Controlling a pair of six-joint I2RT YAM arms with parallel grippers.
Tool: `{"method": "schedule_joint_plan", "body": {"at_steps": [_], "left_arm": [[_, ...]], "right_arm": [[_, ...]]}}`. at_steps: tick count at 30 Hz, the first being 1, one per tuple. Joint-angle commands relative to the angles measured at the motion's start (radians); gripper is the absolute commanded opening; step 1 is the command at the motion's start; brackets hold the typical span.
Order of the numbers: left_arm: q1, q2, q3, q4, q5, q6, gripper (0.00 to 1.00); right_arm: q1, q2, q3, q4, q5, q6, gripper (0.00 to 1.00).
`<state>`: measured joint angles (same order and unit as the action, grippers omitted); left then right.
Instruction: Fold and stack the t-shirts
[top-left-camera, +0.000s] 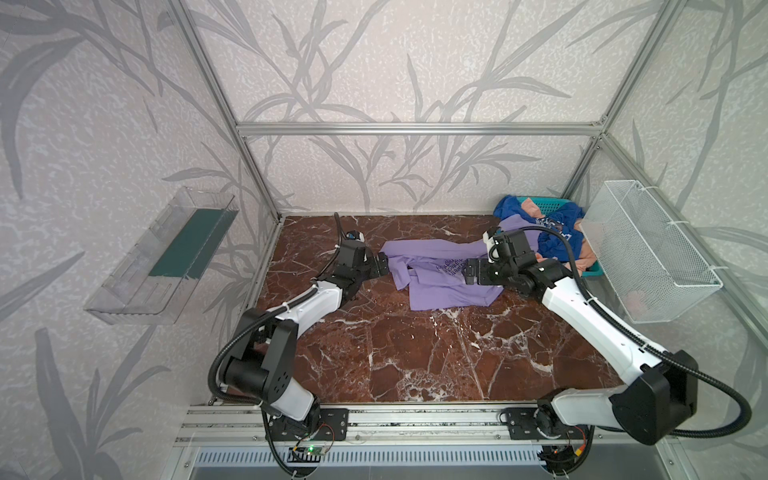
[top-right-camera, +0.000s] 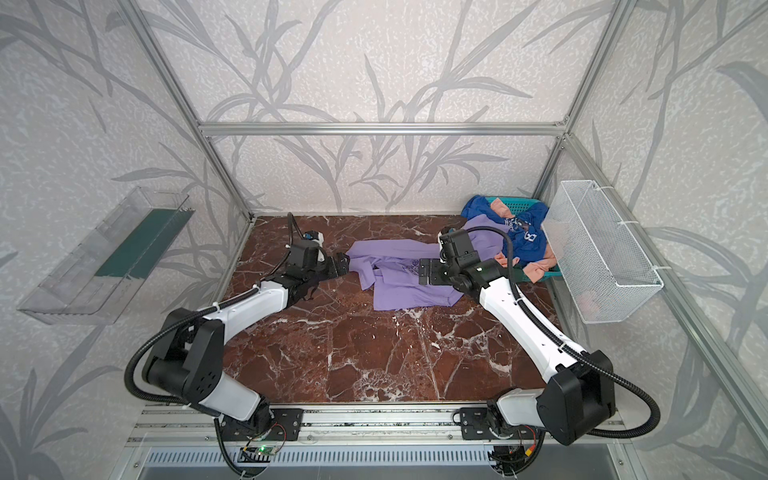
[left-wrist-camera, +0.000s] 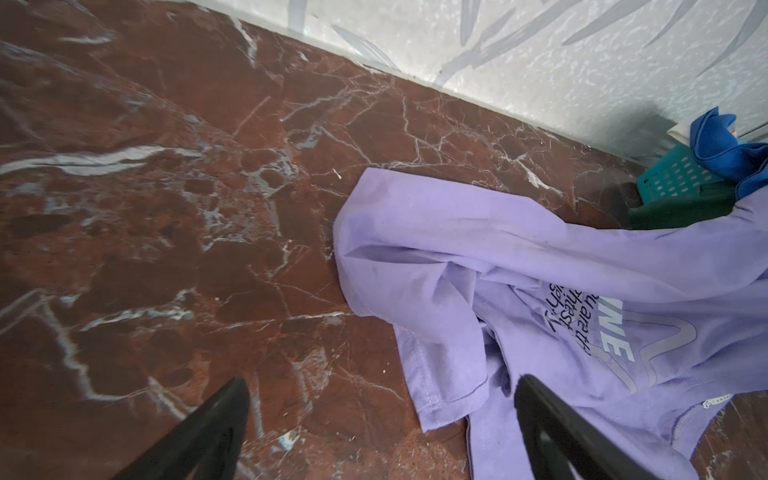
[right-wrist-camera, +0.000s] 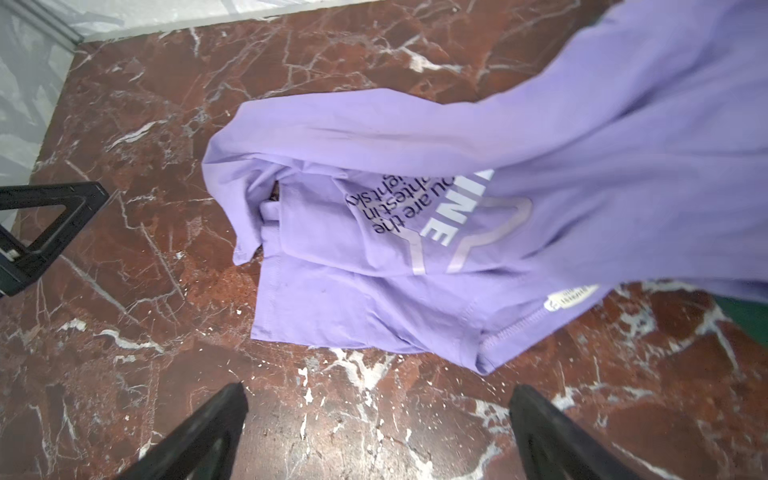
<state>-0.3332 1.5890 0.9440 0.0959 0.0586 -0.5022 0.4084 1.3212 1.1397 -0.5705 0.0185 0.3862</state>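
Note:
A lavender t-shirt (top-left-camera: 440, 276) (top-right-camera: 405, 286) lies crumpled at the middle back of the marble table, its "SHINE" star print (right-wrist-camera: 465, 232) facing up. One part trails toward the teal basket (top-left-camera: 540, 202). My left gripper (top-left-camera: 384, 266) (left-wrist-camera: 382, 386) is open at the shirt's left edge, with one finger (left-wrist-camera: 552, 424) over the cloth. My right gripper (top-left-camera: 471, 270) (right-wrist-camera: 376, 390) hangs open above the shirt's right side and holds nothing. A royal blue t-shirt (top-left-camera: 559, 235) and a peach one (top-left-camera: 586, 259) spill from the basket. Dark green cloth (left-wrist-camera: 681, 208) lies beside it.
A white wire-mesh basket (top-left-camera: 648, 253) hangs on the right wall above the teal basket. On the left wall hangs a clear plastic tray (top-left-camera: 166, 257) with a dark green panel. Metal frame posts stand at the back corners. Bare marble (top-left-camera: 415, 353) spreads across the table's front half.

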Motion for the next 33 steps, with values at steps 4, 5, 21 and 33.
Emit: {"method": "schedule_joint_plan", "body": {"at_steps": [4, 5, 21, 33], "left_arm": [[-0.013, 0.137, 0.107, -0.026, 0.109, -0.035, 0.99], [-0.016, 0.157, 0.118, -0.028, 0.118, -0.04, 0.98], [-0.062, 0.469, 0.283, -0.049, 0.234, -0.104, 0.57], [0.013, 0.324, 0.235, -0.17, -0.027, -0.13, 0.0]], "right_arm": [[-0.096, -0.065, -0.121, 0.031, -0.034, 0.103, 0.99], [-0.104, -0.066, -0.133, 0.026, -0.043, 0.104, 0.99], [-0.115, 0.117, -0.241, 0.109, -0.138, 0.171, 0.99], [-0.094, 0.255, -0.255, 0.156, -0.06, 0.198, 1.0]]}}
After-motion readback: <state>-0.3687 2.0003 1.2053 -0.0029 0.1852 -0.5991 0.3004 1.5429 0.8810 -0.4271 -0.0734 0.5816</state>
